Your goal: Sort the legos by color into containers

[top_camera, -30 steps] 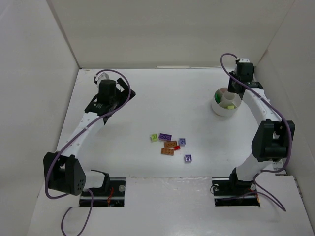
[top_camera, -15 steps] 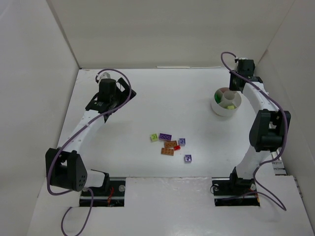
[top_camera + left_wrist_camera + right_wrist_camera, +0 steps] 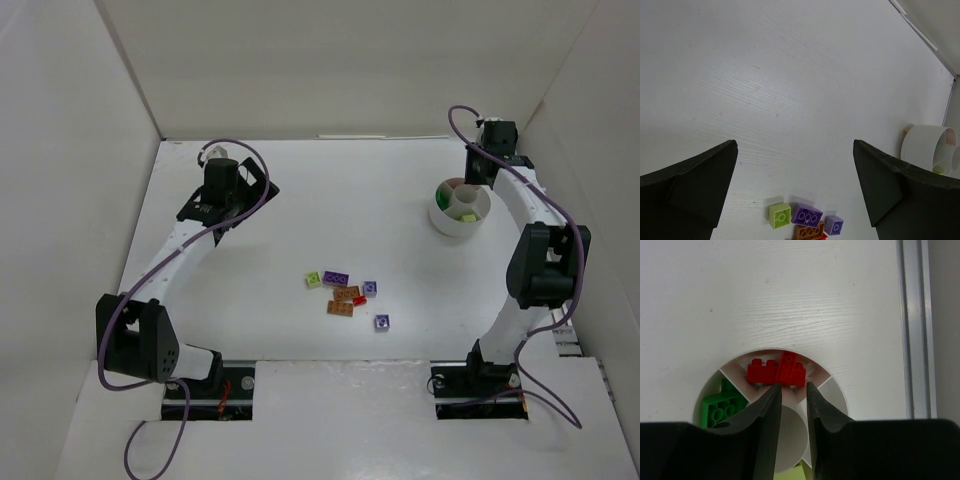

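Near the far right corner of the bench (image 3: 300,190), close to the right edge: a small round white dish (image 3: 450,228) with little walls inside. Right above its middle, the right gripper (image 3: 793,386), fingers (image 3: 765,415) nearly pressed together, just a thin gap, nothing pinched. In the far part of the dish, two red legos (image 3: 776,371), touching side by side. In the part facing the left edge, one green lego (image 3: 720,409). In another part, a pale yellow-green lego (image 3: 468,216), too small to tell more.

Around the middle of the bench, a bit nearer the near edge: a little heap of loose legos (image 3: 346,293). A yellow-green lego (image 3: 779,215) just beside a purple lego (image 3: 807,215), two orange-brown legos (image 3: 339,308), a tiny red lego (image 3: 360,300), two small purple legos (image 3: 381,322), one of these off alone toward the near edge.

Toward the far left corner, over the bench: the left gripper (image 3: 794,145), spread wide, holding nothing.
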Controlling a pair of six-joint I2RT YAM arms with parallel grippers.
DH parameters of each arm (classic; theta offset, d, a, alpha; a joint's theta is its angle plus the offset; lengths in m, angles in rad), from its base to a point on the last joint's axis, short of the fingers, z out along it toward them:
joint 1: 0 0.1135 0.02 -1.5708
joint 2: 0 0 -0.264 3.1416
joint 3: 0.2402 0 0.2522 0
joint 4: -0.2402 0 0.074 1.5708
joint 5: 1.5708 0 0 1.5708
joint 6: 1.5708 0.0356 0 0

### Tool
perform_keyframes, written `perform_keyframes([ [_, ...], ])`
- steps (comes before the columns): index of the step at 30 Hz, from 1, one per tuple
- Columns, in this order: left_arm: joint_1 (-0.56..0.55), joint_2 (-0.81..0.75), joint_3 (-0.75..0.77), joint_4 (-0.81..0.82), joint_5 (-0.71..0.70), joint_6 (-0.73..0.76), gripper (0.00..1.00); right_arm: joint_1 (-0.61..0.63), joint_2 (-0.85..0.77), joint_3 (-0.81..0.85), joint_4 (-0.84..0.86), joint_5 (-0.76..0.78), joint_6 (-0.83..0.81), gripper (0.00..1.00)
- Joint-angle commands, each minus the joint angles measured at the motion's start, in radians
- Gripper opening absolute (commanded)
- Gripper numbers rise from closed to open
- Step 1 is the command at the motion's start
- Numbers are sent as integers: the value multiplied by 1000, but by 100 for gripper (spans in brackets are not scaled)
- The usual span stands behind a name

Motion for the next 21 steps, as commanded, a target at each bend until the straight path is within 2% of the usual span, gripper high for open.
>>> perform_keyframes([
  [1, 7, -18, 31, 27, 7, 16, 99, 1, -38, 32, 17, -13, -9, 32],
  [6, 7, -39, 20, 27, 27, 16, 99, 20, -120, -14, 28, -69, -38, 35],
  [11, 7, -59, -48, 36, 90, 16, 99, 171, -269, -141, 65, -36, -47, 54],
  [14, 7, -79, -111, 36, 103, 7, 99, 312, -358, -260, 76, -74, -41, 56],
  [15, 7, -79, -145, 36, 103, 7, 99, 398, -381, -293, 91, -94, -55, 56],
  [16, 7, -102, -162, 36, 103, 7, 99, 447, -425, -359, 91, -126, -111, 53],
  [18, -15, -122, -191, 36, 113, -2, 99, 550, -458, -413, 91, -187, -147, 53],
  [19, -15, -145, -220, 27, 113, -3, 99, 651, -479, -459, 82, -207, -173, 53],
  [21, -39, -168, -242, 27, 104, -13, 99, 742, -489, -507, 82, -229, -173, 53],
])
